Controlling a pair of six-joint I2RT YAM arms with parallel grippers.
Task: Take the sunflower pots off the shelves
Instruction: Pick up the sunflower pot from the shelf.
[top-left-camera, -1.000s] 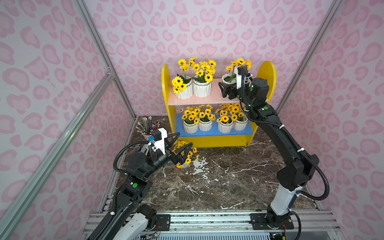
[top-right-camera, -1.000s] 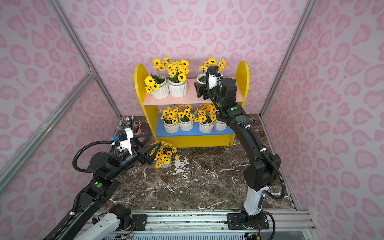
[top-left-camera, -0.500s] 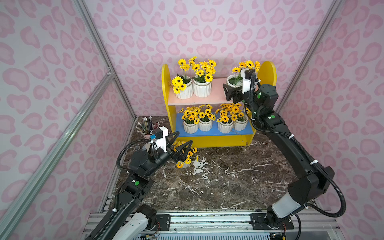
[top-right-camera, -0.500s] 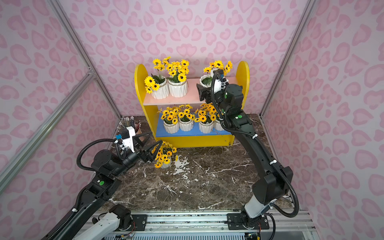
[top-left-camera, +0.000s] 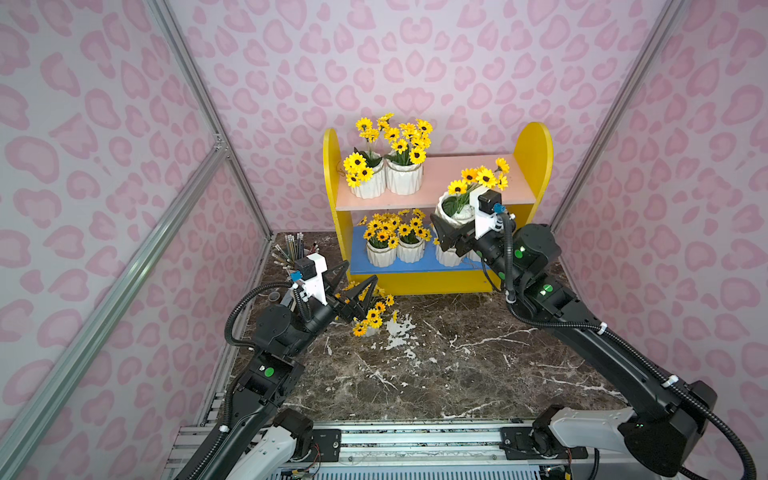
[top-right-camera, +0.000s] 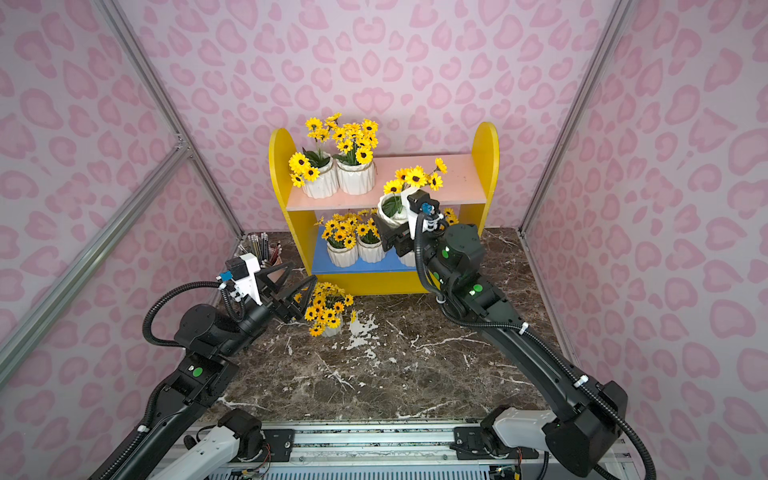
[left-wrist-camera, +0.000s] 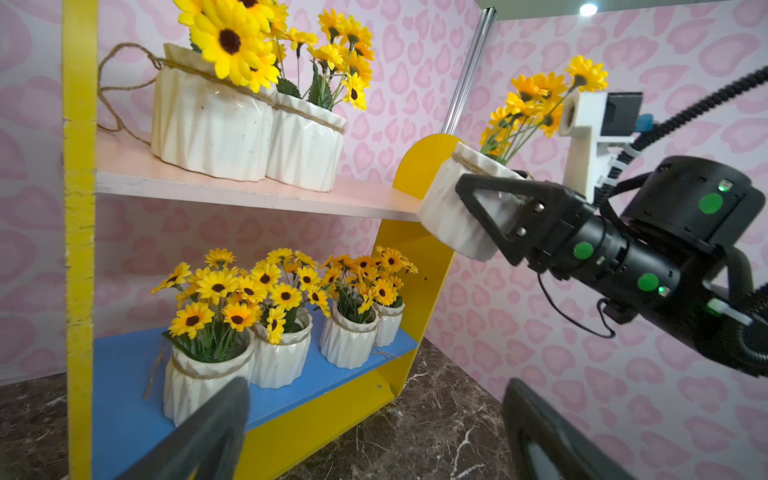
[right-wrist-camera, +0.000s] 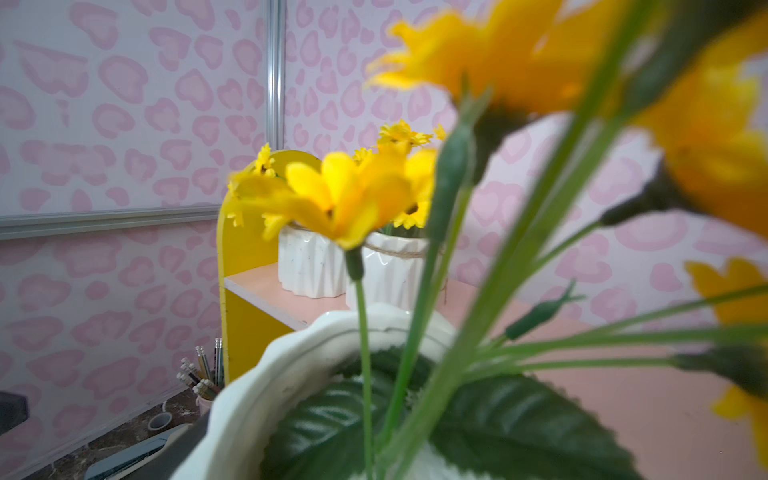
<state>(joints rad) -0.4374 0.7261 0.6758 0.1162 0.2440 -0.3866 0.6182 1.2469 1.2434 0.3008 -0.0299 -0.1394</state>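
Step in hand, as we judge it: bring the held pot down to the tabletop (top-left-camera: 457, 353).

Right end effector (left-wrist-camera: 465, 203): jaws spread wide and clamped on the sides of the held pot (left-wrist-camera: 440, 220). The pot hangs in the air just off the front edge of the upper board (top-left-camera: 440, 174) of the shelves (top-left-camera: 536, 153). It is tilted, with the flowers leaning away from the board. The base looks clear of the edge, but we cannot confirm a gap.

Left end effector (top-left-camera: 359, 276): wide open and empty, high above the tabletop.

On the shelves: the upper pair (top-left-camera: 368, 187), touching each other, and the lower row (left-wrist-camera: 282, 357) of four on the blue board (top-left-camera: 415, 268).

Notes for doing it well:
- We draw the pot back from the shelves before descending. The lower row's flowers sit almost under it, and a straight drop would probably brush them.
- We level the wrist on the way down. A tilted base would likely land on its edge and tip.
- The glazed, ribbed wall is probably slippery, so we hold the clamp steady and move slowly.
- We aim for bare tabletop on the right arm's side, well apart from the tabletop pot and the left end effector.
- We open the jaws only once the base sits flat, then back straight out so the fingers miss the stems.
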